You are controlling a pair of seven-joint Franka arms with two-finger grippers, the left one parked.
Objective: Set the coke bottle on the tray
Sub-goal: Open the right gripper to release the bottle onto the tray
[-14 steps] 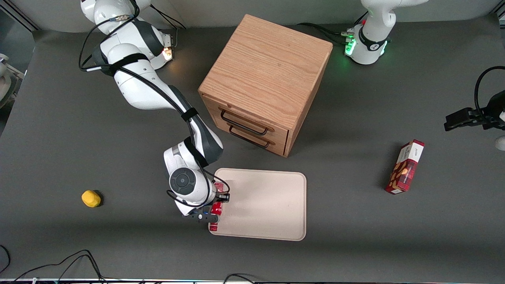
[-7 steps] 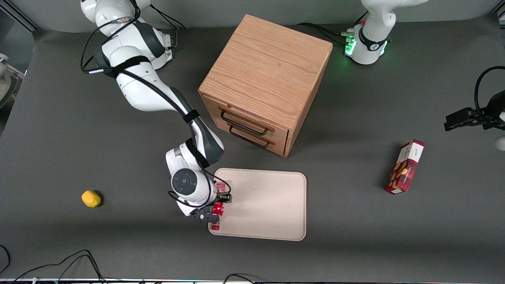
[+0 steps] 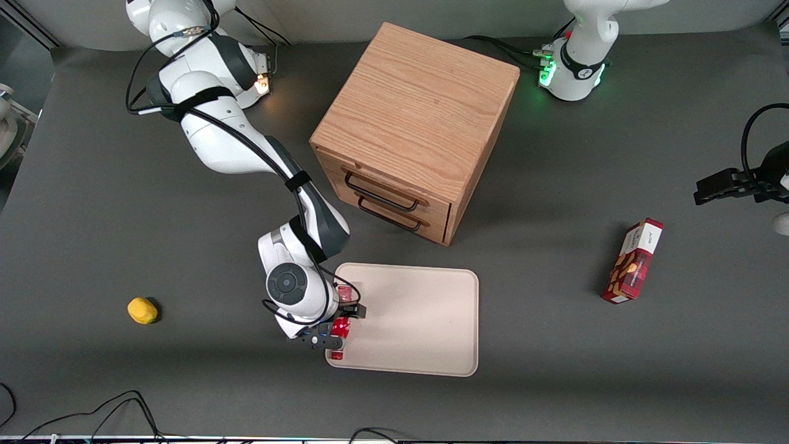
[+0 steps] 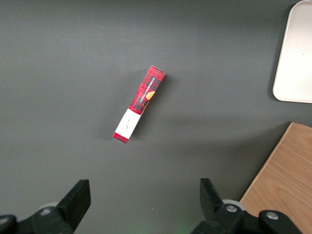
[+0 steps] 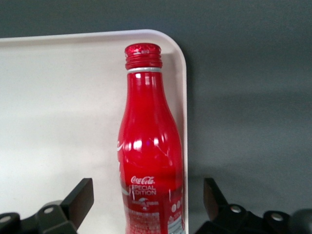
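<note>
One coke bottle [image 5: 151,161], one tray [image 3: 419,320], one red snack box [image 3: 633,261], one small yellow object [image 3: 142,310] and one wooden cabinet [image 3: 419,117] with two drawers are on the dark table [image 3: 123,216].

The gripper [image 3: 338,325] hangs over the tray's edge at the working arm's end. Its fingers are spread wide, one on each side of the bottle, with a gap showing at both, so it grips nothing.

The bottle lies on the tray just beside that rim. Its cap points at the rounded corner nearer the front camera. The snack box lies well apart, toward the parked arm's end.
</note>
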